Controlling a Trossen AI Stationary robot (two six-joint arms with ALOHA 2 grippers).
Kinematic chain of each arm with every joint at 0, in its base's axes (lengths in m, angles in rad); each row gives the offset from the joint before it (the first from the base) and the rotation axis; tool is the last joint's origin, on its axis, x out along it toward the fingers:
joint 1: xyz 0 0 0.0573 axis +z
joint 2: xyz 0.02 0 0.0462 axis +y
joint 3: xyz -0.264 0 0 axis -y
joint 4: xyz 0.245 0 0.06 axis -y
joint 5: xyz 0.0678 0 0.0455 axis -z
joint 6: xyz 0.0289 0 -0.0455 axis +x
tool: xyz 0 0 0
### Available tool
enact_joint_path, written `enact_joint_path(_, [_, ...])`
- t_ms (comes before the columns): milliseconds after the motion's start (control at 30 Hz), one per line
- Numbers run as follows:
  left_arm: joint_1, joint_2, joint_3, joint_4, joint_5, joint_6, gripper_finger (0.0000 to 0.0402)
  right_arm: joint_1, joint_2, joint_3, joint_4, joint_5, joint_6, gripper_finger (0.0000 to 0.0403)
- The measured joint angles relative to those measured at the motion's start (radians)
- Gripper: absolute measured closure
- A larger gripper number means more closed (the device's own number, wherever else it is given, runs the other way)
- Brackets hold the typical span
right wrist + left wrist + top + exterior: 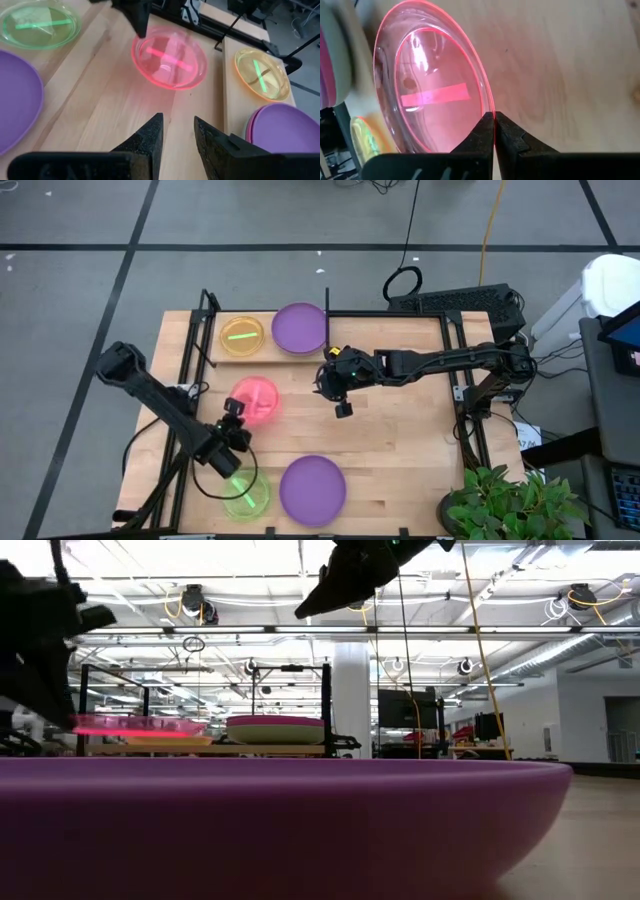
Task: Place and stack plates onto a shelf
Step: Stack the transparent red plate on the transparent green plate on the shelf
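Note:
A translucent red plate (pixel 256 397) is held above the table's left half, with my left gripper (pixel 236 416) shut at its near-left rim. On the shelf (pixel 262 356) along the far edge an orange plate (pixel 242 336) lies flat beside a stack topped by a purple plate (pixel 300 328). A neon-green plate (pixel 246 496) and another purple plate (pixel 312 489) lie flat by the near edge. My right gripper (pixel 341 402) hangs open above bare wood to the right of the red plate, its fingers (pixel 156 131) apart. My left gripper (pixel 494 126) pinches the red plate's rim (pixel 488 107) between its two fingers, on the plate's near-left side (pixel 141 39). It comes in slanting from the table's left side. In the low view the red plate (pixel 140 725) sits level at about shelf height.
Black frame tubes (pixel 390 314) run along the far and side edges of the table. A potted plant (pixel 510 500) stands at the near-right corner and a keyboard (pixel 455 302) lies beyond the far edge. Bare wood (pixel 410 430) lies on the table's right half.

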Motion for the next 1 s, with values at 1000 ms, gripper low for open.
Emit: enact_joint_path(1000, [0.573, -0.255, 0.030, 0.030, -0.125, 0.191, 0.0396, 0.000, -0.068, 0.001, -0.148, 0.079, 0.011, 0.0310])
